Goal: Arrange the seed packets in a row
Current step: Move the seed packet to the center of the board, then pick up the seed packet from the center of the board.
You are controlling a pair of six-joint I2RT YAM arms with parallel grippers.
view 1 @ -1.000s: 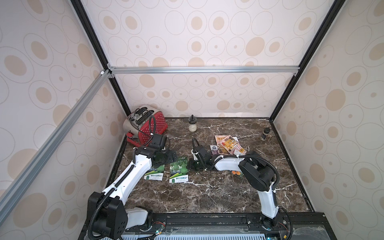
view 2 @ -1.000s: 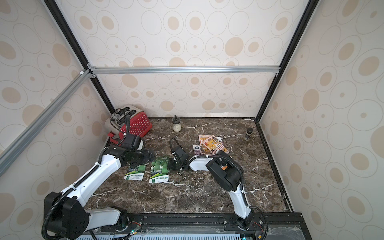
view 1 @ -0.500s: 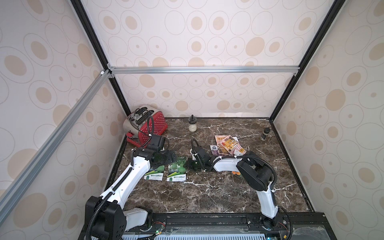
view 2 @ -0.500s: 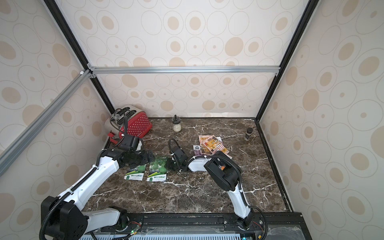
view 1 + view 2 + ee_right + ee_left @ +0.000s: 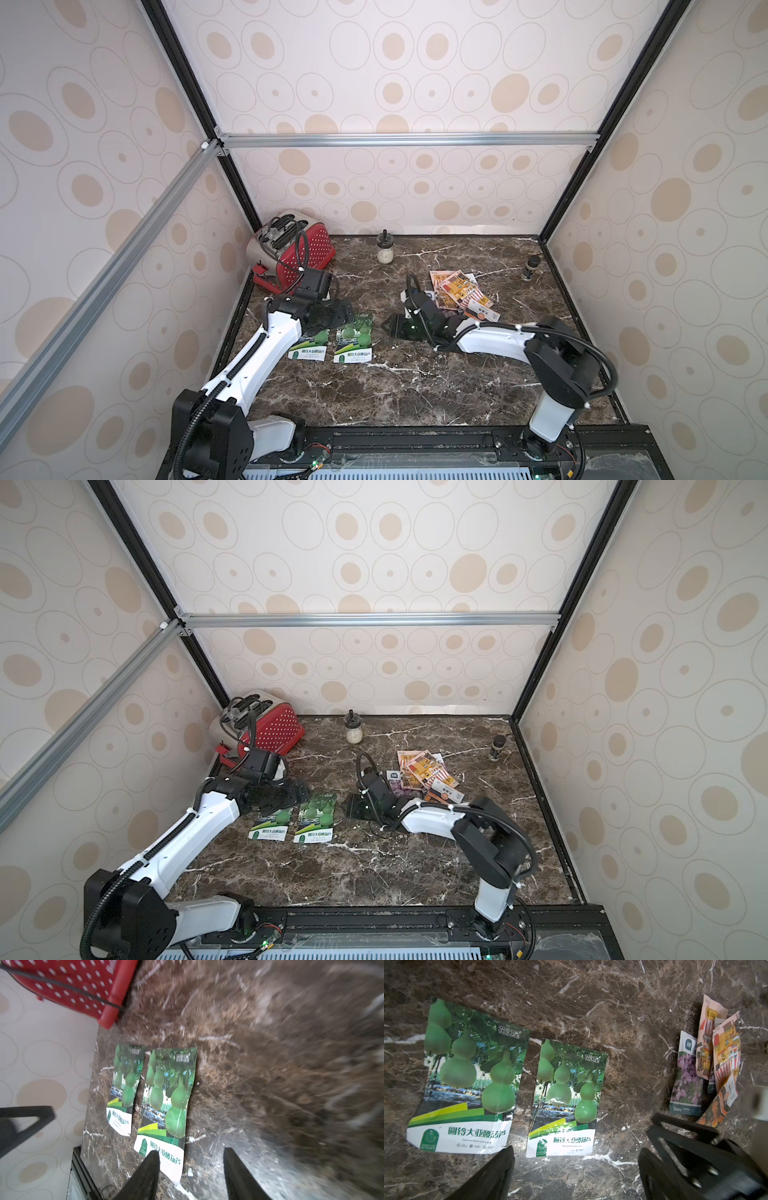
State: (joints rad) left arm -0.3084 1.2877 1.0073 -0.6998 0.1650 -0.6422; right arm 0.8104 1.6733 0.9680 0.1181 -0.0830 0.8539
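Two green gourd seed packets lie flat side by side on the marble, one [image 5: 309, 347] [image 5: 467, 1084] left of the other [image 5: 354, 343] [image 5: 316, 823] [image 5: 566, 1101] [image 5: 166, 1105]. More seed packets sit in an overlapping pile [image 5: 459, 291] [image 5: 424, 773]: peach shop-front ones [image 5: 724, 1051], a purple flower one [image 5: 687, 1080] and an orange one. My left gripper [image 5: 332, 316] [image 5: 576, 1150] hovers open over the far ends of the gourd packets, holding nothing. My right gripper [image 5: 388, 326] [image 5: 190, 1150] is open and empty just right of the second gourd packet.
A red toaster [image 5: 291, 253] [image 5: 72, 985] stands in the back left corner, close behind my left arm. A small glass jar [image 5: 385, 252] stands by the back wall and a dark little bottle [image 5: 530, 268] at the back right. Patterned walls enclose three sides.
The right gripper's jaws have parted from shut to open beside the second gourd packet. The right arm has risen a little, while the left arm and the packets have hardly moved.
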